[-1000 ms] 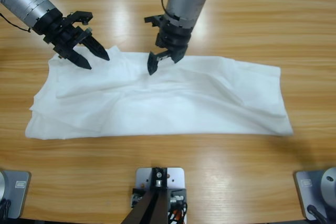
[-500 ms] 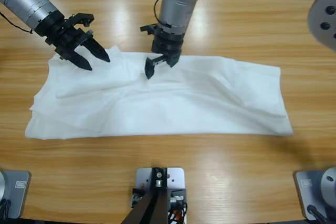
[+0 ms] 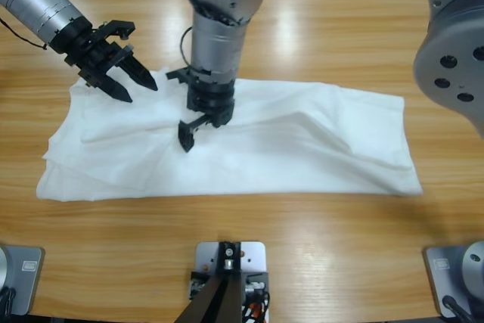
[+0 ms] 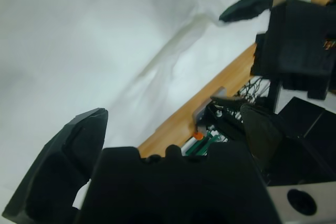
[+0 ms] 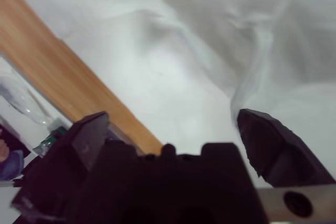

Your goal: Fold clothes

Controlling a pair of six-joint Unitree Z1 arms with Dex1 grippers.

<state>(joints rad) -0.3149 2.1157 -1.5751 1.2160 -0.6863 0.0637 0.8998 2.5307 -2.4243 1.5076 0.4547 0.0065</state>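
The clothes are one white T-shirt (image 3: 295,149) lying flattened and creased across the wooden table (image 3: 340,28), long side left to right. My left gripper (image 3: 136,85) comes in from the upper left and hangs open just above the shirt's back left corner. In the left wrist view that gripper (image 4: 173,114) looks across white cloth (image 4: 79,35) toward the other gripper (image 4: 252,6). My right gripper (image 3: 193,130) reaches down from the top and stands open, its tips at a ridge of cloth left of the shirt's middle. The right wrist view shows the right gripper (image 5: 170,114) with cloth and a strip of bare wood between its jaws.
A large silver elbow (image 3: 454,43) of the right arm fills the upper right corner under the camera. Bare wood runs along the front of the shirt (image 3: 318,232) and behind it. The table's edge (image 5: 68,77) shows in the right wrist view.
The right gripper has swung left and toward the front, from the shirt's back edge to over its left-middle. The silver elbow has come into view at the upper right. The left gripper has stayed put.
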